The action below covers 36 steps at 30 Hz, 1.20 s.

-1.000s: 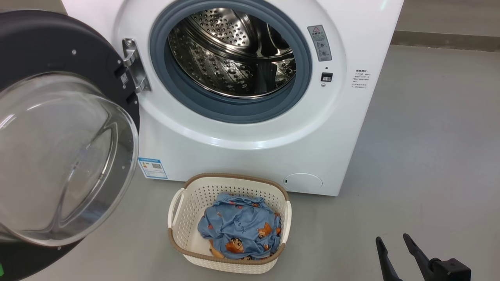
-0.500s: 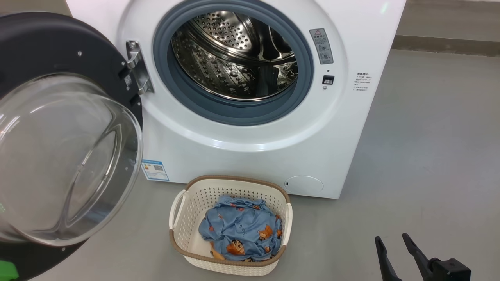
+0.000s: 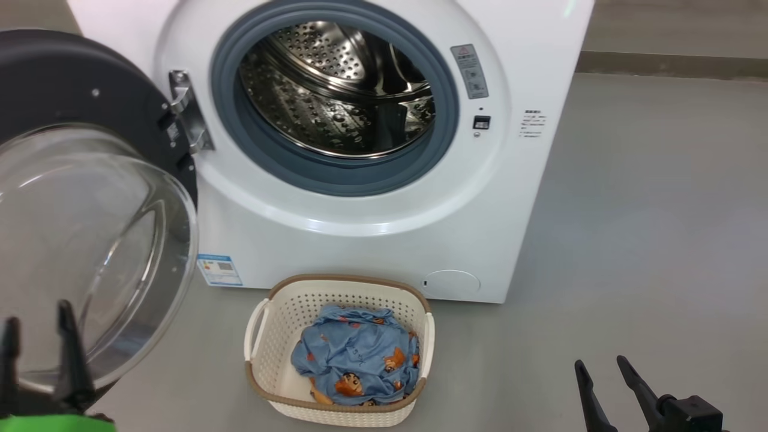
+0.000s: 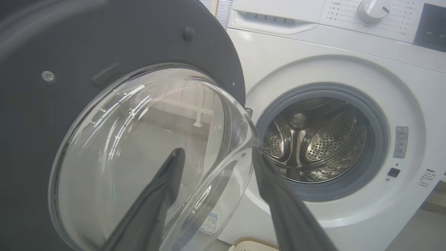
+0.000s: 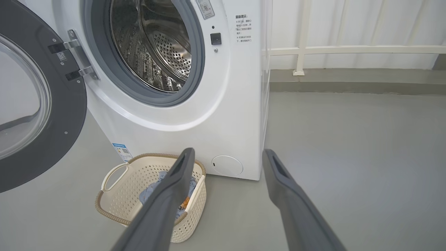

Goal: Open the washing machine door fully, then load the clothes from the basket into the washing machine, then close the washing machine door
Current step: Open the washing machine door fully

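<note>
Grey floor (image 3: 630,240) holds the basket (image 3: 348,279) of clothes (image 3: 354,357) near the washing machine (image 3: 372,240) — the left gripper (image 3: 36,315) just popped up by the wide-open washing machine door (image 3: 72,90), jaws apart and empty like the right gripper (image 3: 600,361), so loading comes next.

Bright, even light, soft shadows; glare streaks the washing machine door (image 4: 132,111) just ahead of the left gripper (image 4: 217,152).

The basket (image 3: 273,354) stands on the floor (image 3: 630,228) just before the washing machine (image 3: 360,246), the clothes (image 3: 354,357) lying in it, with the washing machine door (image 3: 66,96) swung out at the left.
</note>
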Tool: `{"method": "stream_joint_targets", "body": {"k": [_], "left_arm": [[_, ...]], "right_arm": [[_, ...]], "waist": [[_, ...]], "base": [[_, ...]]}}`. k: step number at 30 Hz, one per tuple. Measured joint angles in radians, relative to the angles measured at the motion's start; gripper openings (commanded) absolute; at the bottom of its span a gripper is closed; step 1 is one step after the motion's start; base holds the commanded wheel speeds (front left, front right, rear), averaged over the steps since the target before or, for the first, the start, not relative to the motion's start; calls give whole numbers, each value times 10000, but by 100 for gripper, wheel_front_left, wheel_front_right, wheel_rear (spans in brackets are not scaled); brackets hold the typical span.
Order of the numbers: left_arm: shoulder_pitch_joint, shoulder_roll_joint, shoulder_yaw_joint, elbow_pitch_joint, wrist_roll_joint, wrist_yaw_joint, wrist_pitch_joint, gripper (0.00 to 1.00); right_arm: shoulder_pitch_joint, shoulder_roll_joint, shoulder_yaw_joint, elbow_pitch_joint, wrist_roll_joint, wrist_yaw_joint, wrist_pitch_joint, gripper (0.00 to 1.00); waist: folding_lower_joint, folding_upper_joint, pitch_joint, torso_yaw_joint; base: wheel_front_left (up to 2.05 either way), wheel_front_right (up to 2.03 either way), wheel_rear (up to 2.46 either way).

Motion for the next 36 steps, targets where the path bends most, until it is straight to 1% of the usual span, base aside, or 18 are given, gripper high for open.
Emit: {"method": "stream_joint_targets", "body": {"k": [4, 10, 21, 29, 36], "left_arm": [[427, -105, -389, -253, 0, -86, 33, 100], [931, -134, -690, -360, 4, -184, -31, 100], [1759, -102, -1124, 115, 21, -276, -293, 100], [1963, -67, -1457, 742, 58, -349, -589, 100], [1969, 115, -1553, 1358, 330, -349, -890, 100]], "right_arm": [[-3, 4, 23, -36, 0, 0, 0, 100], [-3, -6, 44, -71, 0, 0, 0, 100], [-2, -98, 27, -144, 0, 0, 0, 100], [-2, -90, 19, -113, 0, 0, 0, 100], [-3, -58, 12, -19, -4, 0, 0, 100]], "waist": [[0, 0, -2, -246], [0, 0, -19, -660], [0, 0, -55, -1359], [1, 0, -39, -1562], [0, 0, 26, -1547]], "base": [[0, 0, 0], [0, 0, 0], [0, 0, 0], [0, 0, 0], [0, 0, 0]]}}
